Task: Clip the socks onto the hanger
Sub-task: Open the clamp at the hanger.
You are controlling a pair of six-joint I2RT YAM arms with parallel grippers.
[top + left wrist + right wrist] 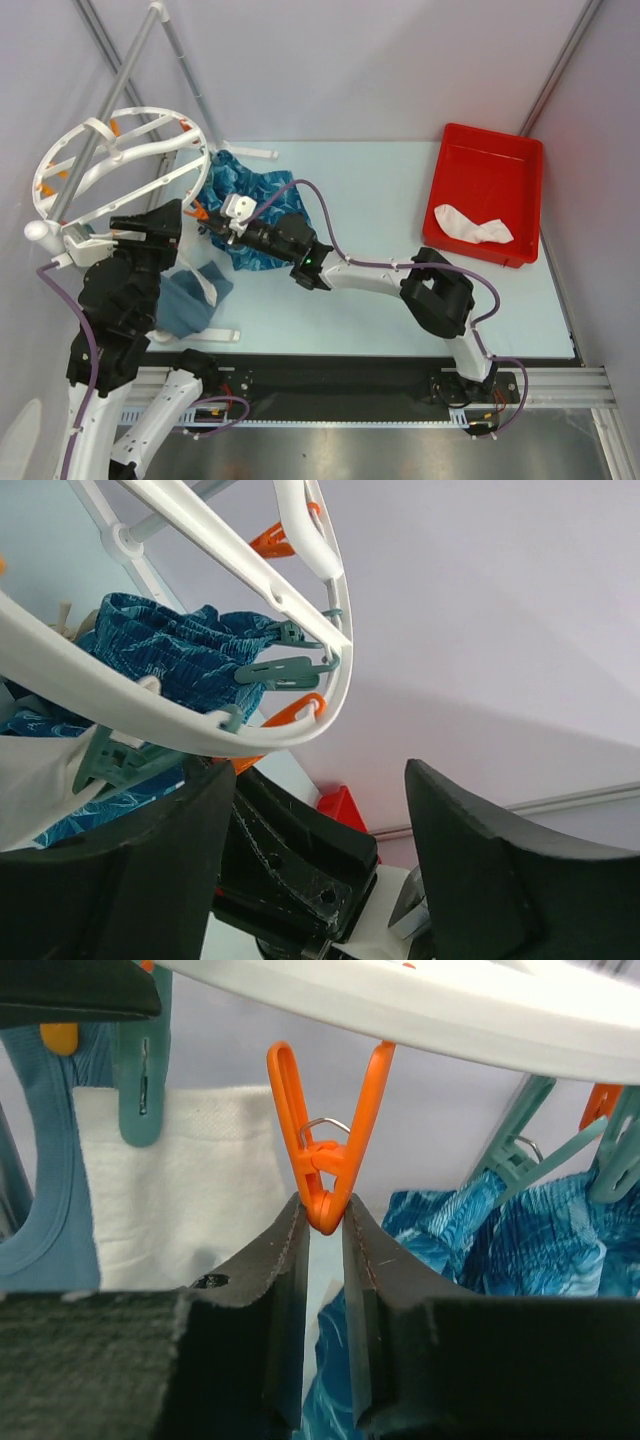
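Overhead, the hanger (450, 1015) spans the space straight above the right gripper (323, 1228), its white rim running across just over the fingertips. To that gripper's right hangs the blue patterned cloth (520, 1240); to its far left, the grey-blue garment (40, 1180). Nearer on the left hangs what looks to be one white sock (190, 1180), pinned by a teal clip (140, 1080). The second sock (470, 225) lies in the red bin (500, 170), well apart from both grippers, back along the right arm.

The right gripper is drawn narrow, its two fingers pressed against the lower biting end of an orange clip (325, 1160). No fabric shows in the slit between them. The left gripper (318, 775) stands wide apart with nothing between its fingers, level with the rim.

To my eye the step is readying this clip for a sock. A squeeze at the biting end only keeps it shut, so the fingers should rise to the two handle loops above the spring and press there. The rim would probably swing under that push. The left gripper, being so near, could steady it. The mouth must gape fully before any sock edge goes in.
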